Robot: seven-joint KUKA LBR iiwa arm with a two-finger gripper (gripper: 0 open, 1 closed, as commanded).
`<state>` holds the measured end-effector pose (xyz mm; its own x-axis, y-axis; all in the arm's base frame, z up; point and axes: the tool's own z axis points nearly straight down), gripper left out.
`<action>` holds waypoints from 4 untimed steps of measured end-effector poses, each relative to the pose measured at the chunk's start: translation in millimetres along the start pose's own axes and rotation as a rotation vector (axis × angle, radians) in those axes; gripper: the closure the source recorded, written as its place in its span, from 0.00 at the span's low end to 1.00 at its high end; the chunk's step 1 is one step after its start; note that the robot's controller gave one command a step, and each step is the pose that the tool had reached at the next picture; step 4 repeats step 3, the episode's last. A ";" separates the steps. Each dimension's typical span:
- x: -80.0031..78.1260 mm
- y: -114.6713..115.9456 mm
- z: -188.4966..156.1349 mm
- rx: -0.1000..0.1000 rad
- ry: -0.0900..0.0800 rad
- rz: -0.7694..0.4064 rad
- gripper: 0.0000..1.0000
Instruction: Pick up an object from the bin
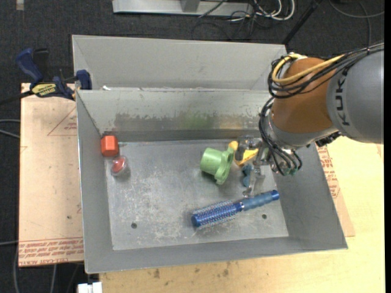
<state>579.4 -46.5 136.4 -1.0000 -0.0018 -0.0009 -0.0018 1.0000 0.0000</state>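
1. The orange-covered arm reaches in from the right of the frame, with its gripper hanging right of centre in the grey metal bin.
2. The gripper's tip is just above the handle of the blue plastic hairbrush, which lies slantwise at lower middle.
3. Spread or closed? Cannot tell, nor whether it grips anything.
4. Just left of it lie a green plastic cup, tipped on its side, and a small yellow piece.
5. Upper left of the floor: an orange block, with a small reddish object just below.

The arm is cut off by the right edge. Its orange cover and cables hide the upper part of the gripper. A yellow thing by the green cup is half covered, its kind unclear
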 end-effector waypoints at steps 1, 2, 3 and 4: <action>86.8 -36.7 66.9 0.000 -0.005 -0.189 0.00; 86.7 -35.6 66.2 -0.001 -0.001 -0.194 1.00; 90.6 -16.2 -112.9 0.001 -0.010 -0.162 1.00; 90.6 -16.2 -112.9 0.001 -0.010 -0.162 1.00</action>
